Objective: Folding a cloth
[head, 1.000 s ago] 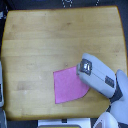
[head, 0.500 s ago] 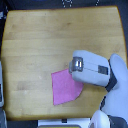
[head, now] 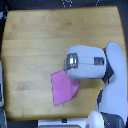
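pink cloth (head: 64, 86) lies on the tabletop (head: 35, 45), its upper right hidden beneath the gripper (head: 66, 62); grip unclear. thin fabric could slip or bunch.

Bare tabletop (head: 40, 45) lies open everywhere except, seemingly, around the cloth (head: 63, 87).

Soft, blurry, low-resolution overhead view under even, bright light, with faint shadows.

Plain pink-magenta cloth (head: 64, 87), tan wooden table (head: 40, 45), white-grey tool (head: 70, 62).
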Action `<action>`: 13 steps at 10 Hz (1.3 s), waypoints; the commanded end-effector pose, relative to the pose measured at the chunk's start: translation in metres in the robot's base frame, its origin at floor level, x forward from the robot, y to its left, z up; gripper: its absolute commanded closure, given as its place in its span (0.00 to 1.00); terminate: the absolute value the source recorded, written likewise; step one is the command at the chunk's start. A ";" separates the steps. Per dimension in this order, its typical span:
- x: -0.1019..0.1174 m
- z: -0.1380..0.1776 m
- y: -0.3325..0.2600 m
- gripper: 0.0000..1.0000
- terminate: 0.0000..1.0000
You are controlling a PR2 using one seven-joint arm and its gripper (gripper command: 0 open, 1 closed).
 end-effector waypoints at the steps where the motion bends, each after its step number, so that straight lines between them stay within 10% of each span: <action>1: -0.041 0.019 0.039 1.00 0.00; 13: -0.068 -0.010 0.136 1.00 0.00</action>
